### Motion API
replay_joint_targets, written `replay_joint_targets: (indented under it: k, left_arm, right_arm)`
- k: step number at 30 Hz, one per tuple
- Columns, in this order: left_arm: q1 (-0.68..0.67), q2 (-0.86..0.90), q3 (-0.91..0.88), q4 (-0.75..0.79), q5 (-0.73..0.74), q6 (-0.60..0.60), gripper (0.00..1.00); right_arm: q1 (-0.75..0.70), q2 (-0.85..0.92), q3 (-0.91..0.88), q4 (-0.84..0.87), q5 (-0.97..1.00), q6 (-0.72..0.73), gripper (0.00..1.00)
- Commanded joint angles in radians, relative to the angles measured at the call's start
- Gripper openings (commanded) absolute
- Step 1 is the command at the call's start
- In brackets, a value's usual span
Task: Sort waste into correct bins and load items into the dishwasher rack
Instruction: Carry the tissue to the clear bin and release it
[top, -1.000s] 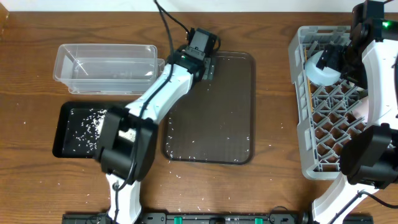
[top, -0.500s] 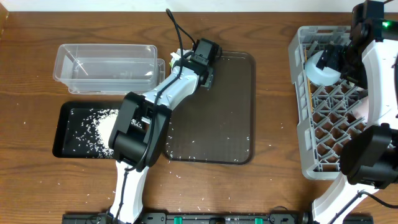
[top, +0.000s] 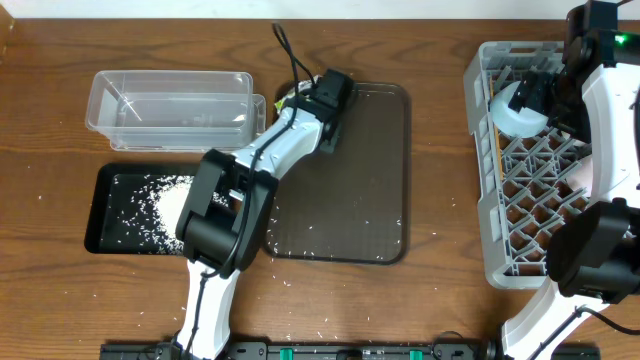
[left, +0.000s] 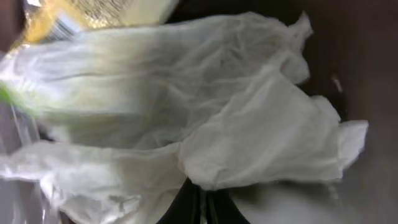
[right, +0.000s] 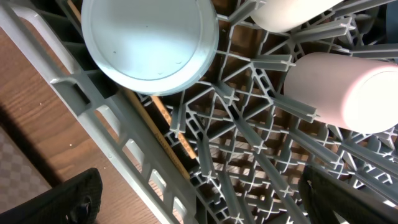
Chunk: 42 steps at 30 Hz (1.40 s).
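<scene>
- Left wrist: wad (left: 205, 124) fills the view, with the yellow-green wrapper (left: 93, 12) at top left. Left jaws are fully closed, pinching a fold at the wad's lower edge.
- Risk: it's a thin pinch on loose paper. On lift the fold could pull out or the wad unfurl. The wrapper looks only loosely tucked in and could shed.
- Overhead: left jaws sit at the far left corner of the brown tray (top: 350, 200), just beside the tub (top: 170, 73). Rice (top: 165, 205) is heaped in the black tray (top: 95, 215), so I judge the tub is the wad's bin.
- Risk: the bins sit side by side, so an early release puts paper in the rice. A low carry could clip the tub wall. Stray grains lie on the brown tray and table (top: 430, 300).
- Right wrist: right jaws are wide open and empty over the rack (right: 124, 155). Light-blue bowl (right: 149, 43), pink cup (right: 348, 90) and white cup (right: 292, 12) are in it.
- Risk: a descent here could knock the bowl.
</scene>
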Motion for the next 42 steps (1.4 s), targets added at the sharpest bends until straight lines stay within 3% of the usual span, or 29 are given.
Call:
replay_joint_targets:
  k: [1,8,13,17,24,29,31,32,39,42]
  left_arm:
    - [-0.039,-0.115,-0.003,-0.063,0.004,-0.033,0.06]
    - [-0.075,-0.327,-0.003,-0.199,0.003,-0.282,0.06]
    - [-0.048,-0.451,-0.003,-0.176,-0.019,-0.319,0.06]
    - [0.032,-0.504,-0.003,-0.111,-0.151,-0.330,0.06]
    - [0.249,-0.484,-0.008,-0.079,-0.173,-0.426,0.07]
    - [0.385,-0.436,-0.014,-0.092,-0.154,-0.457,0.17]
    - [0.425,-0.418,-0.014,-0.101,-0.113,-0.457,0.49]
    - [0.442,-0.407,-0.014,-0.102,-0.087,-0.456,0.59]
    - [0.480,-0.389,-0.014,-0.111,0.056,-0.455,0.59]
    - [0.471,-0.391,-0.014,-0.103,0.267,-0.389,0.59]
  right_arm:
    - [0.000,-0.021,0.000,-0.001,0.014,0.016,0.99]
    - [0.000,-0.021,0.000,-0.001,0.014,0.016,0.99]
    - [0.000,-0.021,0.000,-0.001,0.014,0.016,0.99]
    - [0.000,-0.021,0.000,-0.001,0.014,0.016,0.99]
    - [0.000,-0.021,0.000,-0.001,0.014,0.016,0.99]
    - [0.000,-0.021,0.000,-0.001,0.014,0.016,0.99]
    - [0.000,-0.021,0.000,-0.001,0.014,0.016,0.99]
    - [0.000,-0.021,0.000,-0.001,0.014,0.016,0.99]
    - [0.000,-0.021,0.000,-0.001,0.014,0.016,0.99]
    - [0.000,-0.021,0.000,-0.001,0.014,0.016,0.99]
